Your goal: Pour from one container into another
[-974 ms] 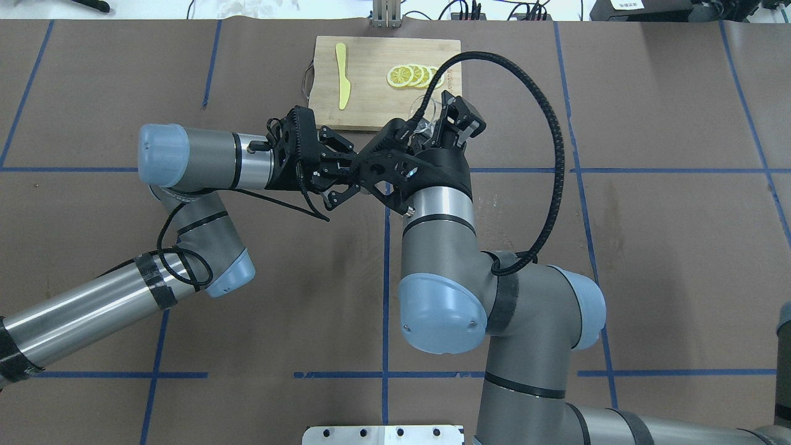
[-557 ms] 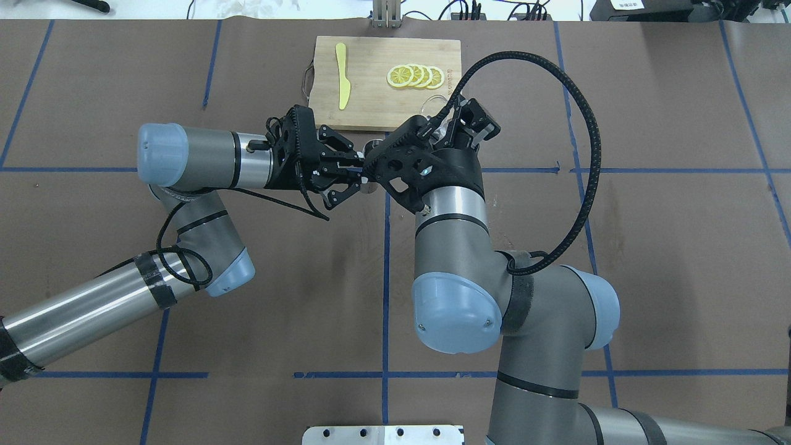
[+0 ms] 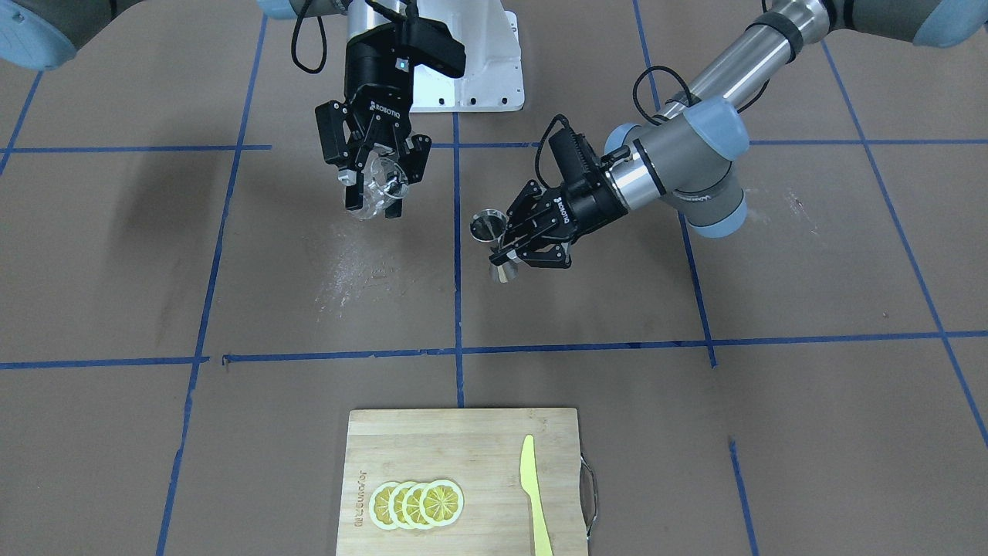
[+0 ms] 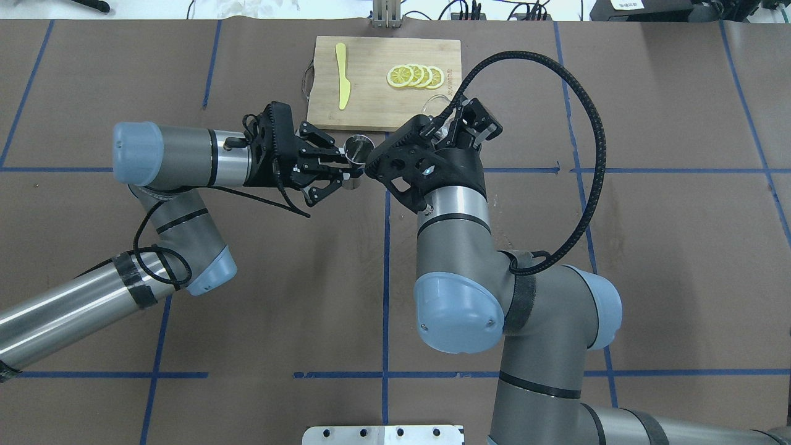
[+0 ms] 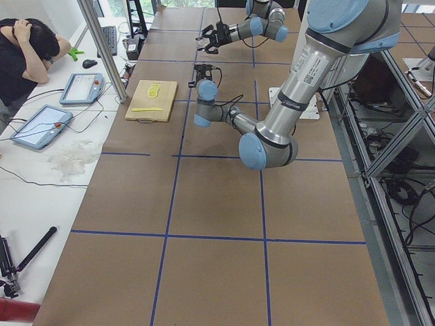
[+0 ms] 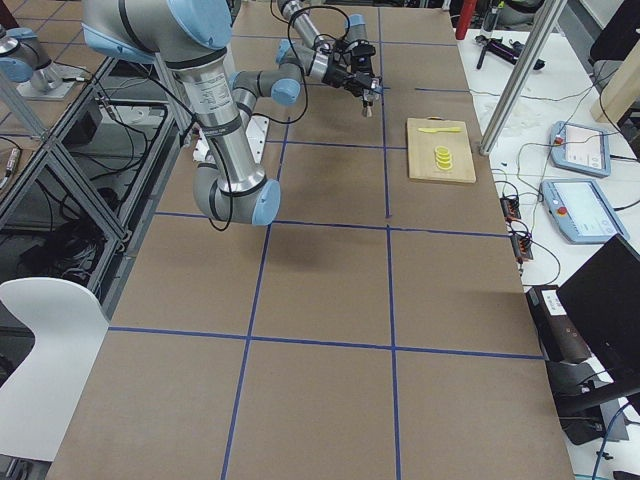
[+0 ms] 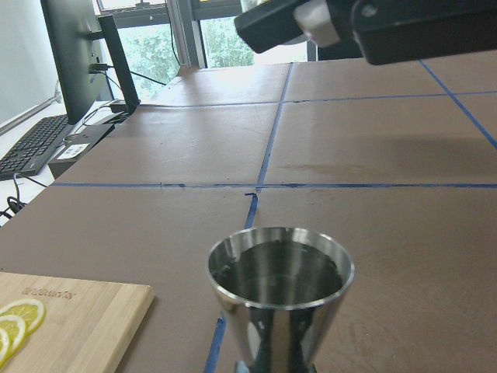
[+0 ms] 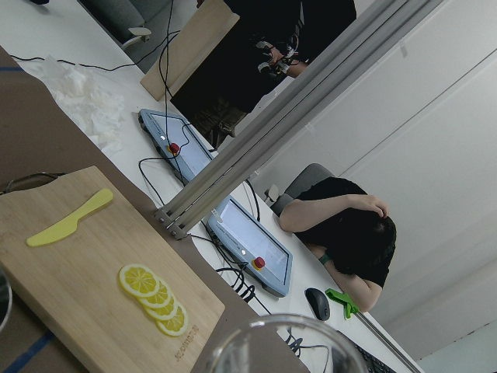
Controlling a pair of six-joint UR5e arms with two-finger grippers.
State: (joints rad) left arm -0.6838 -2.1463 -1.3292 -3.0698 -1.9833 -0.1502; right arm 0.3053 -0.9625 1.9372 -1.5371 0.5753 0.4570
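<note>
My right gripper (image 3: 374,202) is shut on the small clear cup (image 3: 377,188), held above the table and tilted. Its round rim (image 8: 286,346) shows at the bottom of the right wrist view. In the overhead view the cup (image 4: 435,106) peeks out by the right gripper (image 4: 462,121). My left gripper (image 3: 507,249) is shut on the waist of the steel jigger (image 3: 492,241), held upright above the table with its open cone (image 7: 279,272) facing up. The jigger (image 4: 358,148) sits at the left gripper's (image 4: 346,168) tips. Cup and jigger are apart, with the blue centre line between them.
A wooden cutting board (image 3: 478,440) lies on the operators' side of the table, carrying lemon slices (image 3: 417,503) and a yellow knife (image 3: 534,494). The board (image 4: 371,105) is just beyond both grippers. A white base plate (image 3: 494,77) sits by the robot. An operator (image 5: 30,51) sits at the side desk.
The right arm has moved only slightly to the right with the cup. The left arm has drawn back to the left with the jigger, which now shows clear of the right wrist.
</note>
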